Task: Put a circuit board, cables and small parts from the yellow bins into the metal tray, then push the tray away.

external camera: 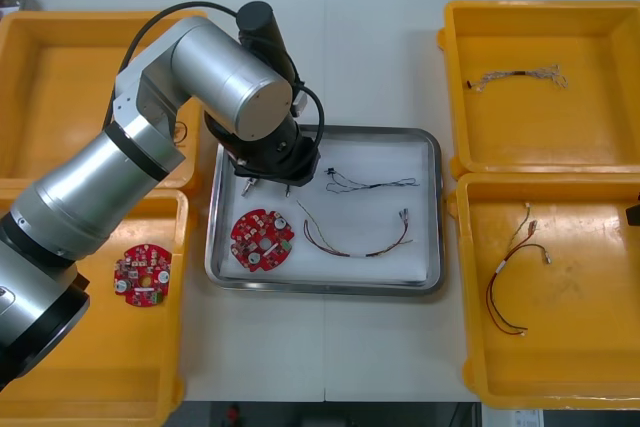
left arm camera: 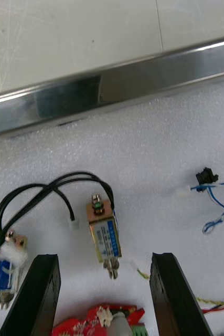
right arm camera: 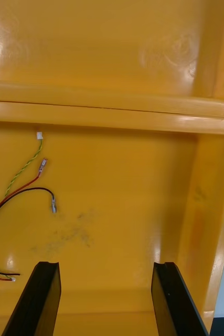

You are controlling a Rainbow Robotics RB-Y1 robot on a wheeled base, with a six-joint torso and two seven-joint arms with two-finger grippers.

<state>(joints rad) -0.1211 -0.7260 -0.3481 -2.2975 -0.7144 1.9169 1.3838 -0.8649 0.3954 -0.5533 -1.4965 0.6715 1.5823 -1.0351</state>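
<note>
The metal tray (external camera: 428,209), white inside, holds a round red circuit board (external camera: 262,240), a red and yellow cable (external camera: 355,240) and a thin blue and white cable (external camera: 372,184). My left gripper (external camera: 268,182) hangs over the tray's far left part. In its wrist view the left gripper (left arm camera: 105,294) is open, nothing held. A small metal part (left arm camera: 105,237) with black wires lies on the liner just ahead of the gap between its fingers. A second small metal part (left arm camera: 7,262) lies beside one finger (left arm camera: 41,294). My right gripper (right arm camera: 104,299) is open over the near right bin floor (right arm camera: 117,210).
A second circuit board (external camera: 141,274) lies in the near left yellow bin (external camera: 110,367). The far right bin (external camera: 600,37) holds a cable (external camera: 515,77); the near right bin (external camera: 590,347) holds red and black cables (external camera: 512,282), with cable ends (right arm camera: 22,184) beside my right fingers. The tray rim (left arm camera: 117,89) lies just beyond the parts.
</note>
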